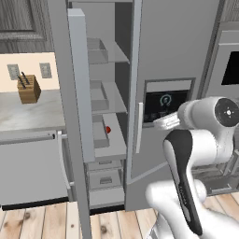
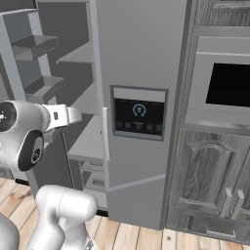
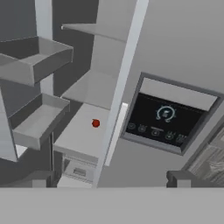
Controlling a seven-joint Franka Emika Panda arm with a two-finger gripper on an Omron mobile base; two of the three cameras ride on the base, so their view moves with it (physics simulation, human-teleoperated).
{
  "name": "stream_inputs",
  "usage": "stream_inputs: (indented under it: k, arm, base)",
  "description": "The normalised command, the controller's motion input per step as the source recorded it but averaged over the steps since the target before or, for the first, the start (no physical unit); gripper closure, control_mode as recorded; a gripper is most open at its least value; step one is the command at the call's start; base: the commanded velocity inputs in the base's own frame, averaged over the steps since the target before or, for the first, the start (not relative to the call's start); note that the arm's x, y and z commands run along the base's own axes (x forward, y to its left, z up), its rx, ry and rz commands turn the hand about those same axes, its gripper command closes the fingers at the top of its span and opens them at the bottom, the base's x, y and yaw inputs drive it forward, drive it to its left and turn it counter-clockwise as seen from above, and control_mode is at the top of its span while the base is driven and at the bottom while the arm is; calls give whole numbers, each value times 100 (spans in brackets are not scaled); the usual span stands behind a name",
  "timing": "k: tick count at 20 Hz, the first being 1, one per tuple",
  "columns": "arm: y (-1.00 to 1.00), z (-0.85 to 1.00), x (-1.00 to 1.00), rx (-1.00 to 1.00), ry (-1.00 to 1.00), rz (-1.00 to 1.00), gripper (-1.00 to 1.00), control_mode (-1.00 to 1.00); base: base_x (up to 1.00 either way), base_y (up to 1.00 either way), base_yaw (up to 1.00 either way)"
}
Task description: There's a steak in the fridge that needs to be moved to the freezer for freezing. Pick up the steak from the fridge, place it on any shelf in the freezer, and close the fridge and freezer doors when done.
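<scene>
- Tall grey two-door unit: plain grey fridge door (image 1: 80, 84) swung open, grey shelves exposed; freezer door with dark dispenser panel (image 1: 166, 100) shut.
- Small red ball (image 1: 108, 130) sits on the lowest wide grey fridge shelf (image 1: 114, 142), near the middle; it also shows in the hand view.
- Steak: no flat pink-red slab can be made out on any exposed shelf. Its place, and so its long axis, cannot be told.
- Gripper (image 3: 109, 186): two dark finger tips spread wide at the bottom of the hand view, nothing between them, touching nothing. Open and empty.
- Hand sits in front of the dispenser door, aimed at the seam between door edge and fridge cavity; the open compartment lies ahead and to the arm's left.
- Judgement: next move calls for a leftward swing into the cavity to find the steak.
</scene>
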Motion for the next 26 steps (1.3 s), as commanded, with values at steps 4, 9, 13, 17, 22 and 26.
stream_inputs:
  k: [4, 9, 13, 17, 22, 26]
  arm:
    - [100, -7, -48, 13, 0, -14, -100, -100]
    - [93, 0, -36, 15, -1, -13, -100, -100]
    - [94, -13, -22, 13, -2, -11, -100, -100]
    - [81, -9, -21, 7, -7, -4, -100, -100]
    - [55, -2, -8, 0, -14, -7, -100, -100]
    - [44, -9, 2, -15, -15, -16, -100, -100]
  base:
    - [0, 0, 0]
    - [0, 0, 0]
    - [0, 0, 0]
    - [0, 0, 0]
    - [0, 0, 0]
    - [0, 0, 0]
